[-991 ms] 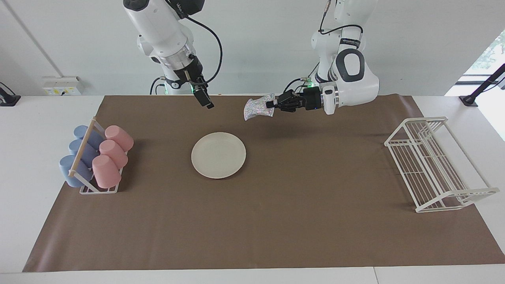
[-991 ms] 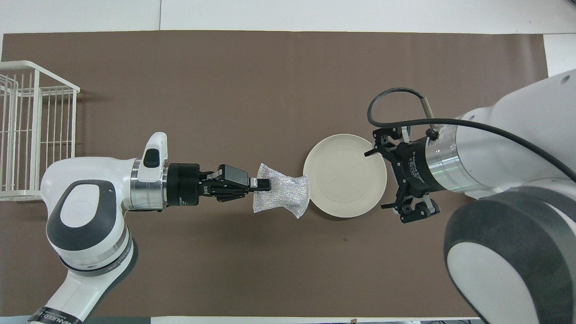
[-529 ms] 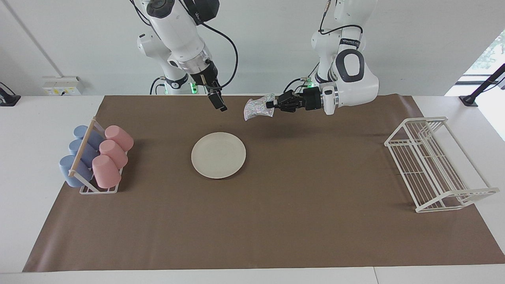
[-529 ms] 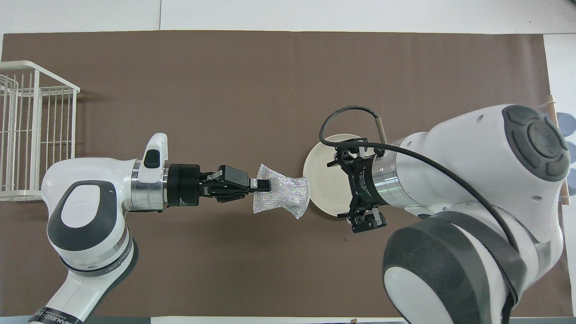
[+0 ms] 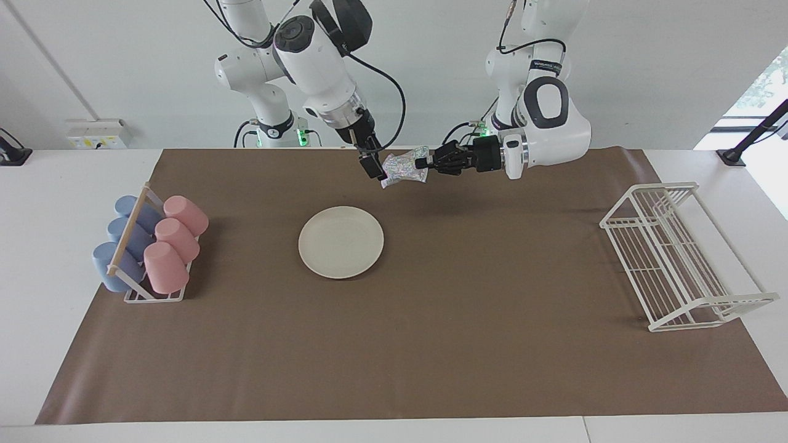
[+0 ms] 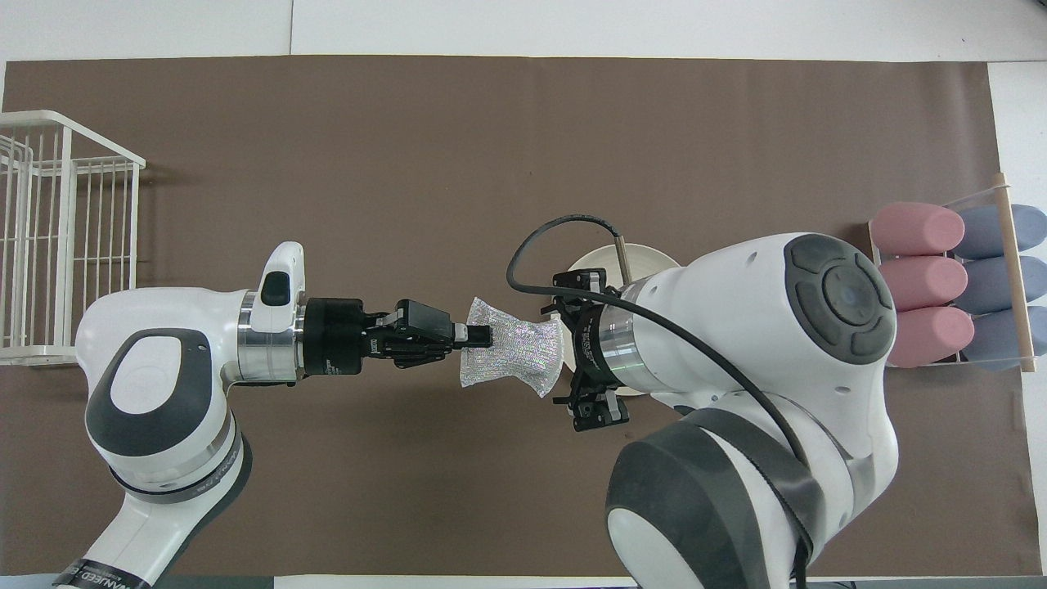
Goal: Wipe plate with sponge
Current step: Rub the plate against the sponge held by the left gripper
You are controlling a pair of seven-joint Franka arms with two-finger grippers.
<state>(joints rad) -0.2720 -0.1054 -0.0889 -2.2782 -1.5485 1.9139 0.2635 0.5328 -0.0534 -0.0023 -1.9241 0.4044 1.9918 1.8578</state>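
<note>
Sponge (image 5: 403,170) clenched in left pincer (image 5: 421,163), aloft | right pincer (image 5: 371,166) beside it, state unclear | plate (image 5: 341,242) below

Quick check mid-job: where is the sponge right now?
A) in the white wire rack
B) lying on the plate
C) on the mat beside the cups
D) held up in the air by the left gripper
D: the left gripper is shut on the sponge, held up over the mat, clear of the plate, with the right gripper right beside it.
</note>
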